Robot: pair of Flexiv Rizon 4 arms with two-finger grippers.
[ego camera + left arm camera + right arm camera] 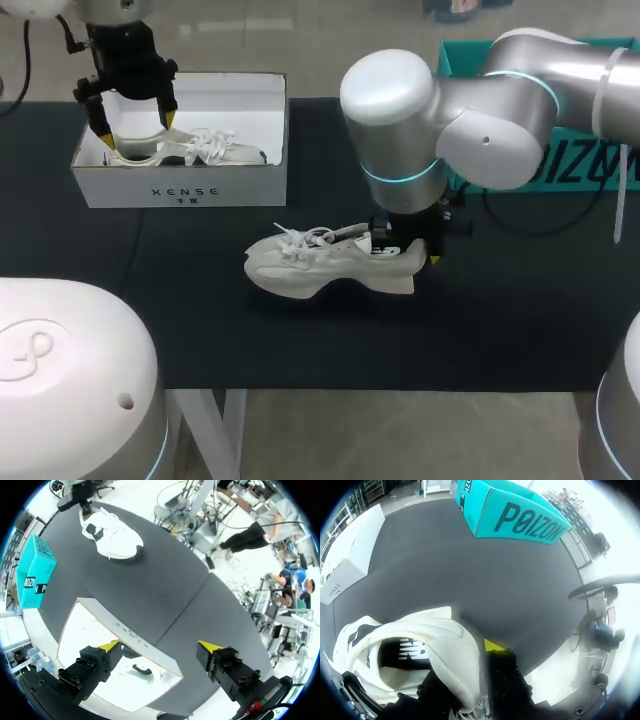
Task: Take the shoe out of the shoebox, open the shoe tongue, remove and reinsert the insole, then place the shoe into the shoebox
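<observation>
Left gripper (135, 125) hangs over the far left end of the shoebox (180, 185). Its two yellow fingers are wide apart and hold nothing. From the left wrist view, one yellow tip is over the white wall of the box and the other is over the dark table (500, 320).

The shoebox is white and open at the top. It sits on the far left part of the table. A second shoe (200, 148) lies inside it, white with white laces.

Right gripper (415, 250) is in the middle of the table, at the heel end of the shoe (320, 265). It is clamped on the back wall of the heel. One yellow tip shows on the outside of the heel, and the other finger goes down into the shoe. The big silver arm comes in from the right and covers part of the gripper in the head view.

The shoe is white with a thick sole. It is held a little off the table, out of the box, near the middle, with its toe to the left and its heel to the right. Its laces are loose on top. The dark inside of the shoe shows in the right wrist view.

A teal box (460, 60) stands at the far right of the table.
</observation>
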